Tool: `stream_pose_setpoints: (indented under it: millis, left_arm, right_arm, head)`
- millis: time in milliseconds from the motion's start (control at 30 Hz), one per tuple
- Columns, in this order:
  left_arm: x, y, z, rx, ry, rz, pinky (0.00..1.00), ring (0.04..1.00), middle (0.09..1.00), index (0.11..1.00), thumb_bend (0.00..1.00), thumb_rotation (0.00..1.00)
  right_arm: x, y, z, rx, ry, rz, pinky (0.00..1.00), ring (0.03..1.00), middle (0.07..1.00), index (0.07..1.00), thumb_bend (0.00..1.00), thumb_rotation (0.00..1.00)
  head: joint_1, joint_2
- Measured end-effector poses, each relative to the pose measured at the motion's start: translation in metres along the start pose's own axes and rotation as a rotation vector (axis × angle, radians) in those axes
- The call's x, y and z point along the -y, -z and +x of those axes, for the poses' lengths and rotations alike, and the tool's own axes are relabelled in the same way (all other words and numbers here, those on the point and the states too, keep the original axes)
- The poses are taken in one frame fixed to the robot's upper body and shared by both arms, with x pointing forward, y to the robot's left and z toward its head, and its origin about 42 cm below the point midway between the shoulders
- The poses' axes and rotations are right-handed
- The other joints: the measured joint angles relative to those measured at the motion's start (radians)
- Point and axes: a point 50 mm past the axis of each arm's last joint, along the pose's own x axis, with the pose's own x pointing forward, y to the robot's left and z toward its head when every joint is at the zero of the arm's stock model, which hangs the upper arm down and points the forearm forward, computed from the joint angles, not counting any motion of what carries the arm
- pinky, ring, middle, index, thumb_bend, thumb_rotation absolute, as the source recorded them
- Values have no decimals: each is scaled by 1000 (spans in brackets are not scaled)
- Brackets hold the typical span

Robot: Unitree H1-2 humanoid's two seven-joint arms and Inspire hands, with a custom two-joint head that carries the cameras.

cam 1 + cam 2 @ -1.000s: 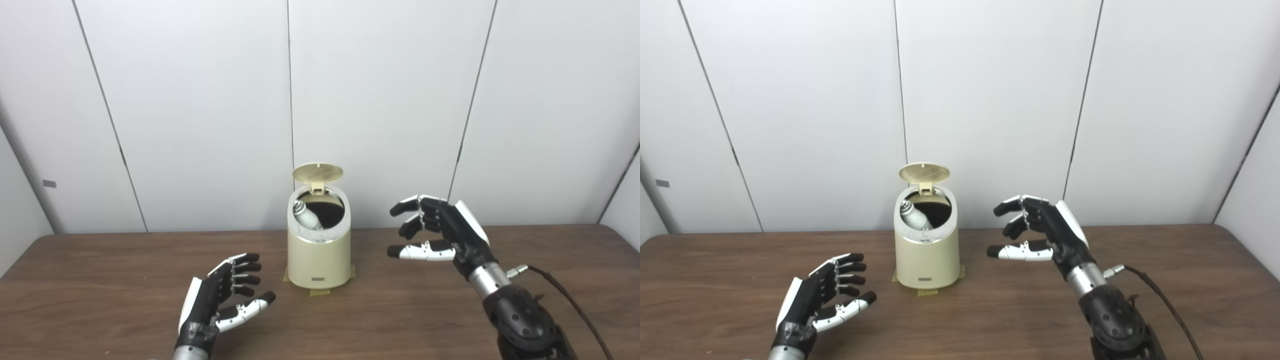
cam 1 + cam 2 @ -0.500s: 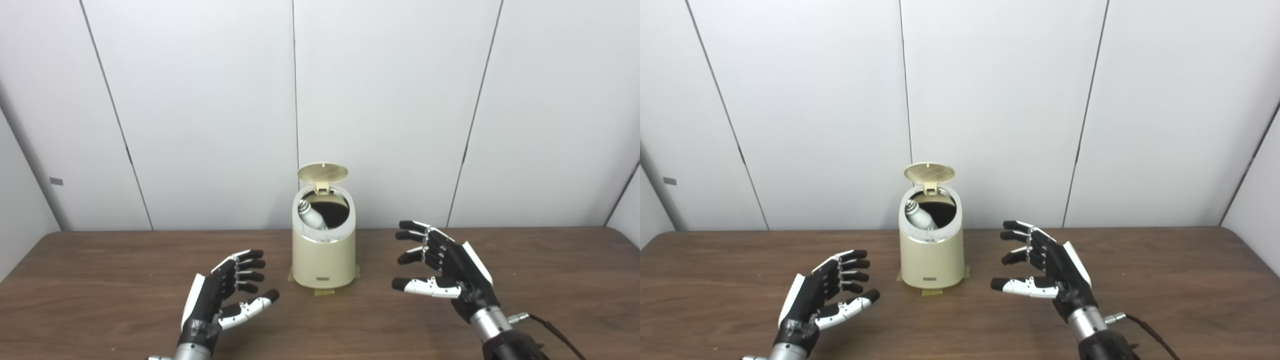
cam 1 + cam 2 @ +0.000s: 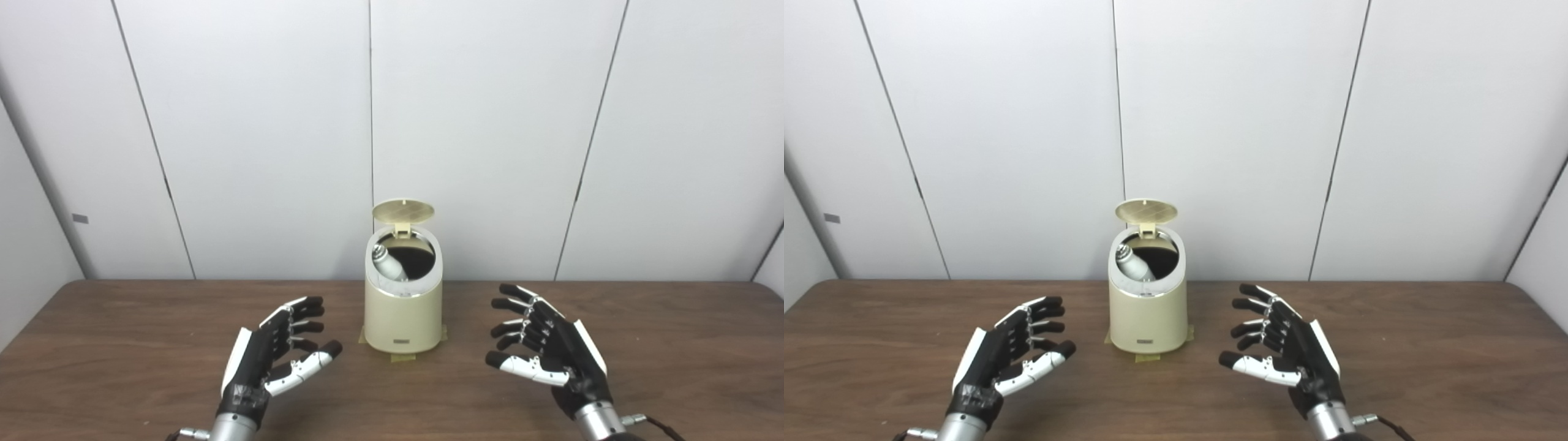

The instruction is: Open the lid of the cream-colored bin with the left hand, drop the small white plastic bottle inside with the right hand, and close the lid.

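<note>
We see a brown table [image 3: 122,343] in front of a white panelled wall [image 3: 257,135]. Near the table's far edge, about midway across, stands the cream bin [image 3: 402,318], upright, with strips of tape [image 3: 403,356] showing at its foot. Its lid [image 3: 403,211] is swung up and back on the hinge, so the mouth is uncovered. Inside the mouth we make out the bottle [image 3: 386,261], tilted, resting against the left side of the opening with its cap end up.

Our left hand [image 3: 269,355] is over the table in front and to the left of the bin, well apart from it, palm turned inward, fingers spread and holding nothing. Our right hand [image 3: 551,349] mirrors it in front and to the right of the bin, also apart from it, fingers spread and empty. A thin cable [image 3: 658,422] runs off from the right wrist.
</note>
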Motion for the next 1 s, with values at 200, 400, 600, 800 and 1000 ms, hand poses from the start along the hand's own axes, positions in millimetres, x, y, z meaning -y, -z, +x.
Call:
stream_pose_setpoints:
  millis: [200, 400, 600, 800, 1000]
  left_arm:
    - [-19, -37, 40, 91, 19, 69, 695, 825, 855, 839, 806, 358]
    - [-18, -77, 79, 176, 60, 145, 771, 889, 895, 870, 831, 346]
    - [-10, -95, 114, 194, 85, 168, 804, 916, 916, 885, 874, 374]
    - [2, -104, 145, 194, 123, 256, 845, 949, 942, 908, 898, 426]
    - [8, -108, 161, 203, 152, 284, 854, 945, 930, 899, 893, 369]
  right_arm:
    - [1, 4, -2, 2, 8, -4, 443, 556, 732, 779, 791, 155]
    - [2, 4, -2, 6, 9, -8, 449, 555, 729, 771, 788, 148]
    - [3, 4, -3, 5, 9, -8, 452, 552, 729, 774, 779, 126]
    - [0, -2, -5, 23, 6, -11, 444, 544, 729, 774, 781, 136]
    - [-2, 0, -7, 13, 22, -4, 436, 537, 725, 774, 782, 129]
  head:
    - [-2, 0]
    - [-12, -5]
    - [-12, -8]
    - [-18, -9]
    - [-21, -11]
